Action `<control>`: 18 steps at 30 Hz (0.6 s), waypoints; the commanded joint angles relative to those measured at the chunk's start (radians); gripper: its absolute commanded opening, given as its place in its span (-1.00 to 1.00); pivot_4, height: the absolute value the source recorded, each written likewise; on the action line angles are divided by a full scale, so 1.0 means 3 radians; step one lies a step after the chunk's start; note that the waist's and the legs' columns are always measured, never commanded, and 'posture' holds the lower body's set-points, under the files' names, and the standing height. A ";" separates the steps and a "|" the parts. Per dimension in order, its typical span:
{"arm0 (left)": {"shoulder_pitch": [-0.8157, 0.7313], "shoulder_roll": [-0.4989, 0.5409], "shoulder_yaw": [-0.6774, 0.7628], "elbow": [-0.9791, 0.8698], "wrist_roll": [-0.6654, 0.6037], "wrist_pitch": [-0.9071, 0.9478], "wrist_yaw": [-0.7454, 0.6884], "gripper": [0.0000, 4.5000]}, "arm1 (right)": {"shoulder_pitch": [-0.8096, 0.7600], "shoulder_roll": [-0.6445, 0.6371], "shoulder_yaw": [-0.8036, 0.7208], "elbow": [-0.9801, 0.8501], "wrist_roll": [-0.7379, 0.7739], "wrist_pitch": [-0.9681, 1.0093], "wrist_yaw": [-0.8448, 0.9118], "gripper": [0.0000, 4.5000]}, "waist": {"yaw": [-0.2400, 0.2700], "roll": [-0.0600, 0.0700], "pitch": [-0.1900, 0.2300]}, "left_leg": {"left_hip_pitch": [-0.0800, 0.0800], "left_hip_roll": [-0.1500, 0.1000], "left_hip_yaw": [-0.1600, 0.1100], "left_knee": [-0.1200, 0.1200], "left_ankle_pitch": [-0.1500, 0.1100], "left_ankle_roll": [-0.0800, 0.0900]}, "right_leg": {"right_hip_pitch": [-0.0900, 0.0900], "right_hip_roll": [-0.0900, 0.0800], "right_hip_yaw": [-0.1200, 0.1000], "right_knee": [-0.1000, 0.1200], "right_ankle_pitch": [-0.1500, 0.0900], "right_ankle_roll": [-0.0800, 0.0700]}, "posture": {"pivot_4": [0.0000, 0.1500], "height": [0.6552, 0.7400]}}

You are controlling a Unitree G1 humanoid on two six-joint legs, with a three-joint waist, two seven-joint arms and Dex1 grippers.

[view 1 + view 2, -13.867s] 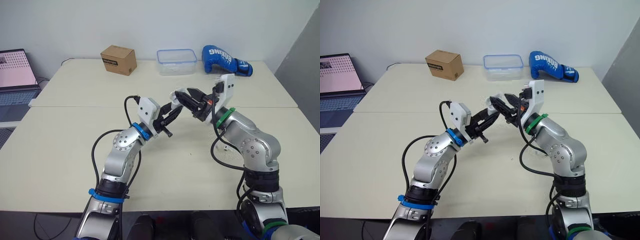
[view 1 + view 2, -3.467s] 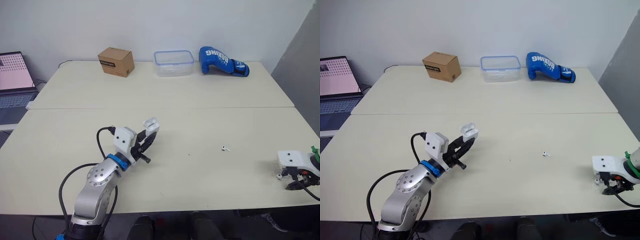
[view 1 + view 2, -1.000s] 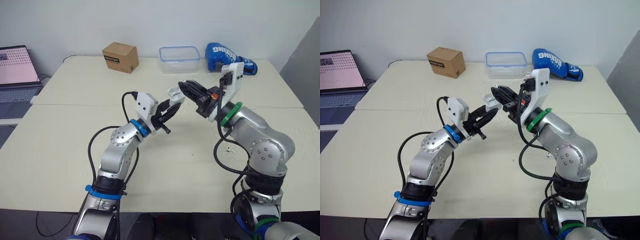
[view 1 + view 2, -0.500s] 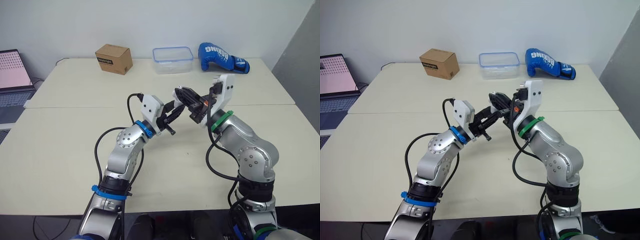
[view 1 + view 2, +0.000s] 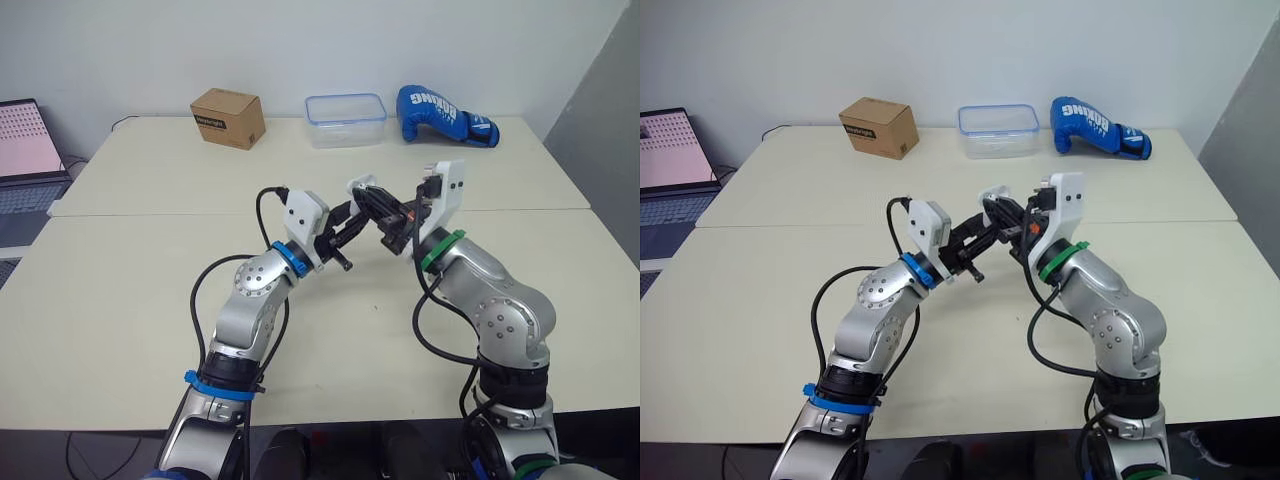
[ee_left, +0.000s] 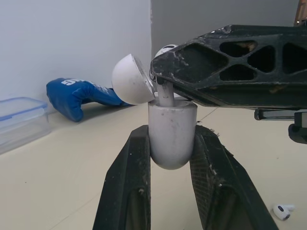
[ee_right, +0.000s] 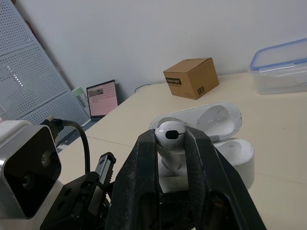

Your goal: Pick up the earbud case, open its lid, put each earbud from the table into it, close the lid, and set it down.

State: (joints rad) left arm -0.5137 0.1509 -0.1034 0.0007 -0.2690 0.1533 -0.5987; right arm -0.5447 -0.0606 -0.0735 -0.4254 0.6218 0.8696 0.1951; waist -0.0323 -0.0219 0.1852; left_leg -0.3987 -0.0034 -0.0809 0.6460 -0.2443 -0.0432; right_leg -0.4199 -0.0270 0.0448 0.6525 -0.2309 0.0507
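Pale worktop (image 5: 120, 290) before a white wall, both claws meeting in the air above its middle.

Left claw (image 6: 171, 143): narrowed on the earbud case (image 6: 171, 125), gripping the rounded body from both sides, mouth upward, lid (image 6: 132, 79) hinged back and open.

Right claw (image 7: 170, 143): closed on an earbud (image 7: 169, 132), head pinched between the fingertips, stem pointing down toward the case.

Relation governing the next move: earbud directly over the case mouth, stem tip at or just inside the rim, long axis roughly in line with the well. Right claw reaching in from the robot's right; lid tipped back on the side away from it, so no obstruction of the approach.

Judged step: seating this earbud. Probable requirement: a short straight descent along the stem axis, then release. Possible fault: stem catching the rim, or the earbud tipping out on release.

Second earbud (image 6: 283, 211): lying on the worktop below, well apart from both claws. Task therefore judged roughly half done, with closing and setting down not yet reached.

Along the far edge: cardboard box (image 5: 228, 117), clear plastic container (image 5: 346, 106), blue boxing glove (image 5: 445, 113). Beyond the left edge: laptop (image 5: 25, 150).
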 commanded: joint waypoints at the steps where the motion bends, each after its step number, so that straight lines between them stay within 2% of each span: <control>1: -0.0047 -0.0044 0.0017 -0.0217 -0.0050 -0.0048 0.0031 -0.67 | 0.0019 -0.0014 0.0008 -0.0024 0.0019 -0.0013 -0.0040 -0.51 | 0.0000 0.0000 0.0000 | 0.0000 0.0000 0.0000 0.0000 0.0000 0.0000 | 0.0000 0.0000 0.0000 0.0000 0.0000 0.0000 | 1.00 1.00; 4: -0.0042 -0.0057 0.0006 -0.0229 -0.0053 -0.0040 0.0040 -0.67 | 0.0017 -0.0001 0.0005 0.0004 -0.0004 -0.0034 -0.0075 -0.09 | 0.0000 0.0000 0.0000 | 0.0000 0.0000 0.0000 0.0000 0.0000 0.0000 | 0.0000 0.0000 0.0000 0.0000 0.0000 0.0000 | 1.00 1.00; 13: -0.0016 -0.0053 -0.0017 -0.0250 -0.0063 -0.0018 0.0036 -0.67 | 0.0008 -0.0029 -0.0029 0.0020 0.0004 -0.0054 -0.0101 -0.09 | 0.0000 0.0000 0.0000 | 0.0000 0.0000 0.0000 0.0000 0.0000 0.0000 | 0.0000 0.0000 0.0000 0.0000 0.0000 0.0000 | 1.00 1.00; 16: 0.0037 -0.0047 -0.0022 -0.0264 -0.0059 -0.0006 0.0042 -0.67 | -0.0050 0.0062 -0.0241 -0.0029 0.0276 -0.0045 -0.0123 -0.09 | 0.0001 0.0000 0.0000 | 0.0000 0.0000 0.0000 0.0000 0.0000 0.0000 | 0.0000 0.0000 0.0000 0.0000 0.0000 0.0000 | 1.00 1.00; 18: 0.0084 -0.0016 -0.0002 -0.0265 -0.0061 0.0007 0.0037 -0.67 | -0.0122 0.0069 -0.0458 -0.0080 0.0666 0.0080 -0.0132 -0.09 | 0.0001 0.0000 0.0000 | -0.0001 0.0000 0.0000 0.0000 0.0000 0.0000 | 0.0000 0.0000 0.0000 -0.0001 0.0000 0.0000 | 1.00 1.00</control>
State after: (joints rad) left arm -0.4931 0.1497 -0.1088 -0.0353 -0.2743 0.1678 -0.5817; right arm -0.5468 -0.0373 -0.1606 -0.4091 0.7297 0.8808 0.1574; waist -0.0319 -0.0219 0.1852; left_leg -0.3988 -0.0033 -0.0810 0.6459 -0.2443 -0.0432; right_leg -0.4198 -0.0270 0.0451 0.6523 -0.2309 0.0507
